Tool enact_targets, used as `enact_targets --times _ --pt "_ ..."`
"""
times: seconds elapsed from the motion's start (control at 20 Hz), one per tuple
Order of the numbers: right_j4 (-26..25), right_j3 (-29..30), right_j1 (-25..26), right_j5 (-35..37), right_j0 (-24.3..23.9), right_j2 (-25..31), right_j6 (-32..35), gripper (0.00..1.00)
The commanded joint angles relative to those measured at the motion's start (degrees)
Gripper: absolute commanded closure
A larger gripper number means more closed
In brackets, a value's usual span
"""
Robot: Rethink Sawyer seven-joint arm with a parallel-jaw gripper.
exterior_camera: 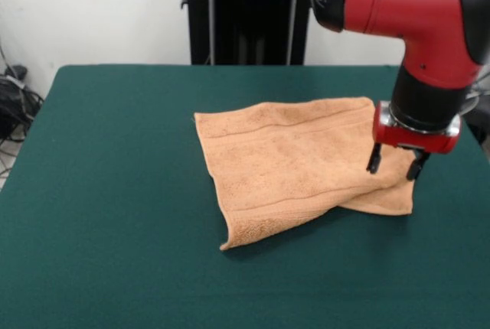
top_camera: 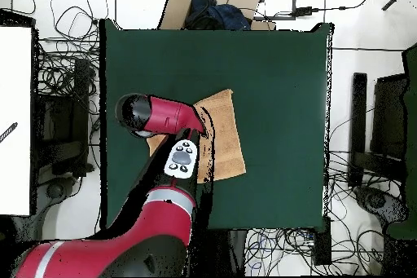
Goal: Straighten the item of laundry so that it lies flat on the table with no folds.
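The two black fingers point(exterior_camera: 374, 159) of the gripper point(exterior_camera: 396, 163) stand apart, with a clear gap between them and nothing clamped in it. Their tips point straight down and sit over the towel's point(exterior_camera: 295, 162) right-hand part in the front view; whether they press on the cloth or hang just above it cannot be told. The fingers hang from a red block with a pale ring above it, under the arm's point(exterior_camera: 413, 8) black wrist and bulky red body, which comes in from the top right of that view.

The peach-orange towel lies roughly mid-surface on the green table point(exterior_camera: 107, 214), somewhat toward the right-hand edge in the front view and well clear of all four corners. It is not flat: a large upper layer is folded over at a slant, its near corner pointing toward the front edge, and a lower layer peeks out beneath it at the right, under the gripper. Woven bands run across the upper layer near its far edge and near its front edge.

From overhead, the arm point(top_camera: 163, 116) covers one side of the towel point(top_camera: 224, 132); the gripper itself is hidden there. The rest of the table point(top_camera: 277, 71) is bare felt.
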Motion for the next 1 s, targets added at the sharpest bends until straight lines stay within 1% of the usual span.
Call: enact_targets --times 0.05,0.2,0.4,0.7,0.75,1.0 --pt "-0.3 0.1 1.4 -2.2 0.1 3.5 10.6 0.00" --pt "-0.8 -1.3 1.8 -1.1 1.2 1.9 11.3 0.00" --pt "-1.5 -4.5 3.4 1.6 0.1 2.4 8.9 0.00" --pt "-1.6 -4.5 2.8 2.0 1.1 1.9 9.6 0.00" --pt "-1.6 -3.4 2.2 1.6 1.4 1.9 9.9 0.00" --pt "-1.7 -5.4 2.7 3.0 1.4 1.2 10.1 0.00"
